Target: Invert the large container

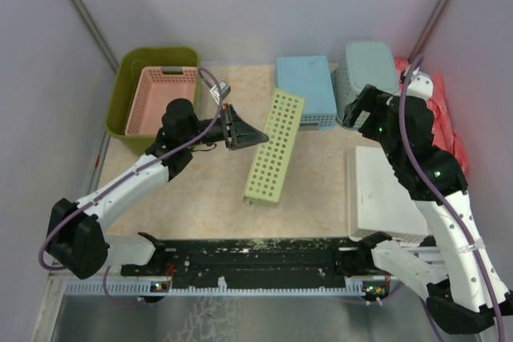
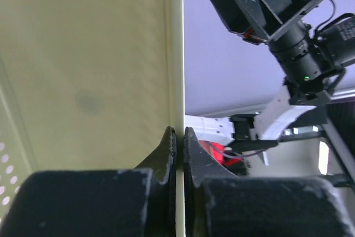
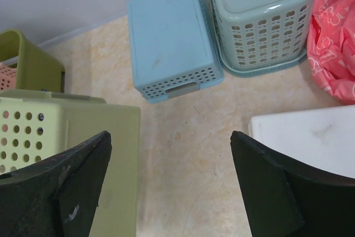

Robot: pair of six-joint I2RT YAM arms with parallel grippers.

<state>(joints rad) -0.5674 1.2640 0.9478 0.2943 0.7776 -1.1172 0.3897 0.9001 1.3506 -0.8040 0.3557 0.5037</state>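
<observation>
The left gripper (image 1: 258,135) is pinching its jaws hard on a thin wall of the light-green tray (image 1: 276,146), with only that wall's thickness between them. It is holding the tray tipped on its side in the air above the middle of the table (image 1: 208,190), so a perforated face is showing to the overhead camera. That grasp is on the wrong thing for the task. The olive-green tub (image 1: 128,98) is sitting apart from the tray at the far left corner, upright with its mouth facing up, and neither gripper is touching it.

A pink basket (image 1: 164,102) is nesting inside the tub, so it is likely to tumble out when the tub goes over unless it is lifted out first.

The right gripper (image 3: 171,137) is hovering on the far right with its jaws spread wide and nothing between them. It is looking down on bare table, near the light-blue basket (image 3: 166,37) and the pale teal basket (image 3: 260,20), both lying base-up. A white container (image 1: 385,190) and a pink plastic bag (image 1: 449,126) are crowding that side too.

Judging from this, the tub's flip is not yet begun. The tray probably needs setting down clear of the tub, giving the left arm room to reach the tub's rim.
</observation>
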